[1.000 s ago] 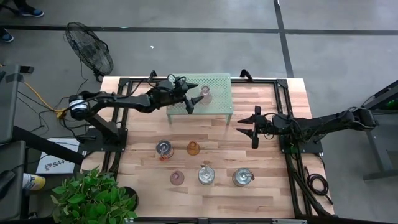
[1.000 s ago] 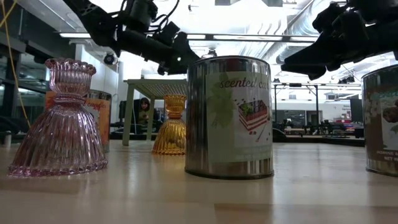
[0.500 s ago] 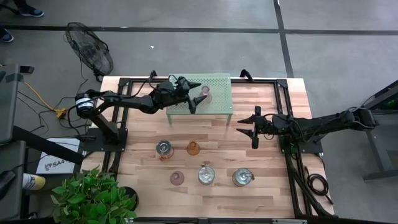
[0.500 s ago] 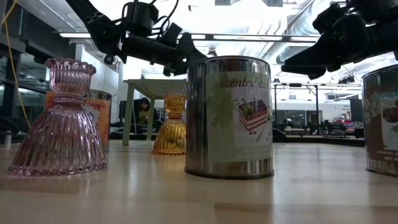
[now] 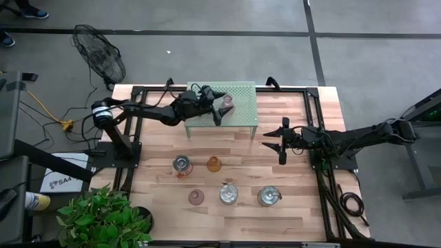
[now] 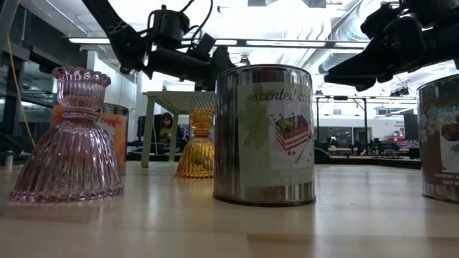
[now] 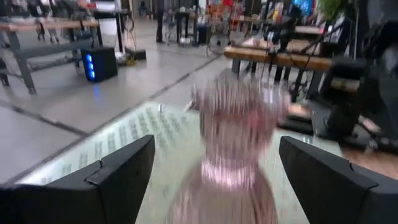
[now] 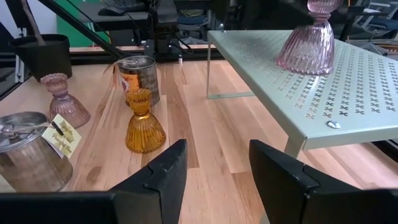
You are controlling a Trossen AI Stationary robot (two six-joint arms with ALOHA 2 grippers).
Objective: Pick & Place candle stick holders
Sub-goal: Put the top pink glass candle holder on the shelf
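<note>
- One light wooden table (image 5: 303,207), carrying all six holders and both arm mounts.
- One pale green perforated metal shelf (image 5: 244,117) stands on legs at the far middle of the table.
- Two dark arms. The left gripper (image 5: 219,105) is over the shelf, its fingers (image 7: 118,180) spread wide to either side of a pink holder and not pressing on it: released, grasping nothing.
- The right gripper (image 5: 275,144) hangs above bare table near the shelf's right corner, fingers (image 8: 273,171) parted with nothing between them.
- Three silvery jar-like candle holders: one with an orange label (image 5: 181,164) on the left, one (image 5: 228,193) at the near middle, one (image 5: 269,197) to its right. The low view shows the middle jar (image 6: 264,135) in full; the right jar (image 6: 439,136) is cut off by the picture's edge.
- Three bell-shaped ribbed glass holders: one amber-orange (image 5: 214,164) just right of the labelled jar, and two pale pink.
- First pink holder (image 5: 227,104) stands upright on the shelf, between the left gripper's fingers; it is blurred in the left wrist view (image 7: 239,140), and its top is cut off in the right wrist view (image 8: 310,43).
- Second pink holder (image 5: 196,197) stands on the table, left of the near jars.
- In the low view the orange-labelled jar (image 6: 111,136) is mostly hidden behind the pink holder (image 6: 70,140).
</note>
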